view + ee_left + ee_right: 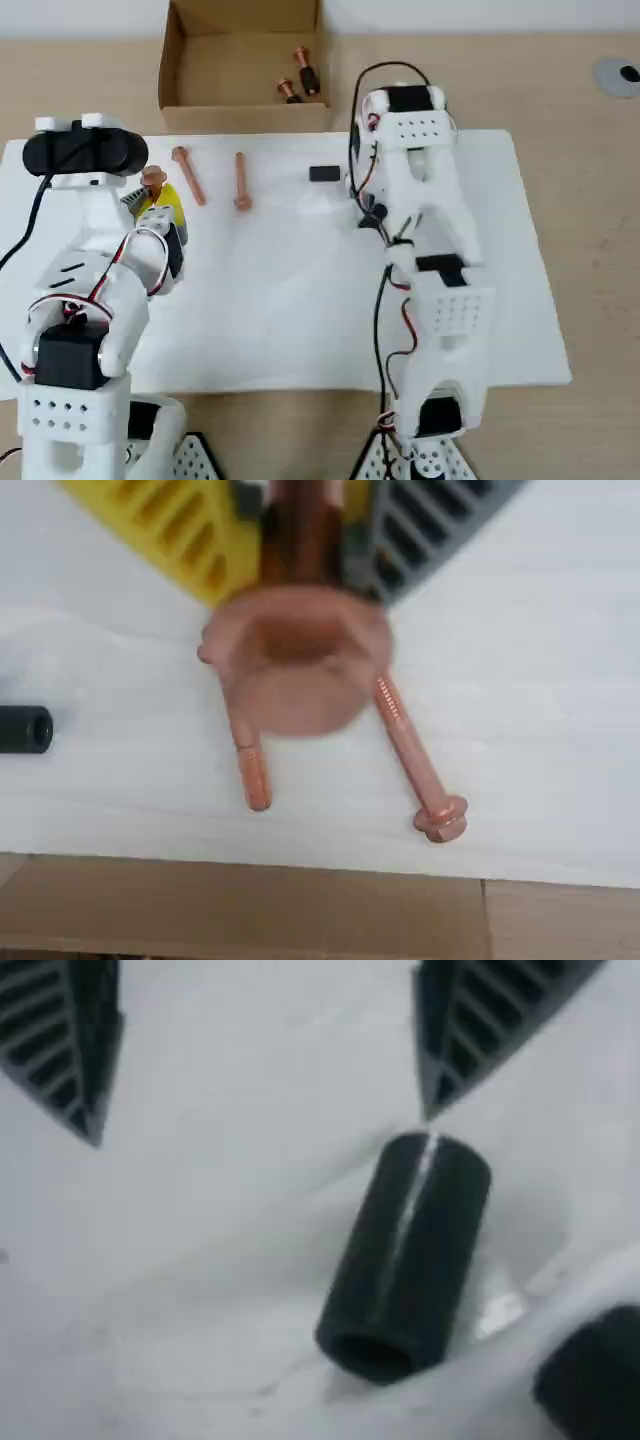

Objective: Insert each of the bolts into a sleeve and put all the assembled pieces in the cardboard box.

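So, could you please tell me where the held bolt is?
In the high view, the bolt is clamped in the left gripper, over the mat's left side, beside two loose bolts.

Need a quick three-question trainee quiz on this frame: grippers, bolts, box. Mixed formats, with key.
1. True or false: the left gripper is shut on a bolt.
2. How many assembled pieces lie in the cardboard box? A) one B) two C) four
3. Fill in: by the black sleeve, the right gripper has its jaws ___ (open/shut).

Key: 1 true; 2 B; 3 open.
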`<state>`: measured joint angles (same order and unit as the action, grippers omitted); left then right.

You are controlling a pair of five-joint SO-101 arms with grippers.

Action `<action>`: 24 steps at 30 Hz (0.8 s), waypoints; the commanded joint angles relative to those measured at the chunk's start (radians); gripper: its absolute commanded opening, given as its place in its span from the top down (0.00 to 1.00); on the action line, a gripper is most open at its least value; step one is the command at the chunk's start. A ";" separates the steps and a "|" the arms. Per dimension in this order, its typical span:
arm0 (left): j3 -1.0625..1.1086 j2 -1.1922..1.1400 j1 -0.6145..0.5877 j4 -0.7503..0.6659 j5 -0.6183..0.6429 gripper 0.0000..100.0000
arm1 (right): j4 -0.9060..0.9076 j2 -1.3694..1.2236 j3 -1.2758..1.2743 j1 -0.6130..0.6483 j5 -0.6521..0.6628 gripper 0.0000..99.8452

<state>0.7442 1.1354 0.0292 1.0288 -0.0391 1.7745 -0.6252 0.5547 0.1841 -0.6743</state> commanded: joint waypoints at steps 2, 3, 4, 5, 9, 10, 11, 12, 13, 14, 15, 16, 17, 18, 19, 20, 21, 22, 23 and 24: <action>-0.006 0.025 0.012 -0.018 -0.009 0.99 | 0.014 -0.033 0.001 -0.002 -0.009 0.82; -0.008 0.025 0.012 -0.008 -0.009 0.99 | 0.014 -0.045 0.001 -0.001 -0.009 0.83; -0.009 0.025 0.014 0.000 -0.009 0.99 | 0.014 -0.056 0.001 -0.001 -0.009 0.84; -0.008 0.028 0.014 0.005 -0.009 0.99 | 0.014 -0.067 0.004 -0.001 -0.009 0.85; -0.005 0.028 0.014 0.006 -0.009 0.99 | 0.014 -0.081 0.008 0.001 -0.009 0.85; -0.005 0.028 0.014 0.006 -0.009 0.99 | 0.012 -0.081 0.008 0.002 -0.009 0.85; -0.005 0.028 0.014 0.006 -0.009 0.99 | 0.012 -0.077 0.012 0.010 -0.008 0.85; -0.005 0.028 0.014 0.006 -0.009 0.99 | 0.012 -0.071 0.019 0.019 -0.002 0.85; -0.005 0.028 0.014 0.006 -0.009 0.99 | 0.012 -0.064 0.030 0.030 0.014 0.85; -0.005 0.028 0.014 0.006 -0.009 0.99 | 0.012 -0.056 0.044 0.042 0.031 0.85; -0.005 0.028 0.014 0.006 -0.009 0.99 | 0.012 -0.045 0.062 0.056 0.044 0.85; -0.005 0.028 0.014 0.006 -0.009 0.99 | 0.012 -0.035 0.079 0.068 0.051 0.84; -0.005 0.028 0.014 0.006 -0.009 0.99 | 0.012 -0.024 0.101 0.081 0.054 0.84; -0.005 0.028 0.014 0.006 -0.009 0.99 | 0.012 -0.018 0.122 0.090 0.054 0.84; -0.005 0.028 0.014 0.008 -0.009 0.99 | 0.012 -0.013 0.143 0.097 0.055 0.84; -0.005 0.028 0.014 0.009 -0.009 0.99 | 0.012 -0.013 0.165 0.102 0.055 0.84; -0.005 0.028 0.014 0.017 -0.009 0.99 | 0.012 -0.015 0.179 0.107 0.055 0.84; -0.005 0.028 0.014 0.020 -0.009 0.99 | 0.012 -0.015 0.188 0.107 0.055 0.84; -0.003 0.028 0.014 0.025 -0.009 0.99 | 0.012 -0.016 0.191 0.107 0.055 0.84; -0.003 0.028 0.014 0.031 -0.009 0.99 | 0.005 -0.016 0.191 0.107 0.055 0.84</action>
<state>0.7442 1.1446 0.0292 1.0518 -0.0391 1.7745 -0.7066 0.6912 0.2731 -0.6299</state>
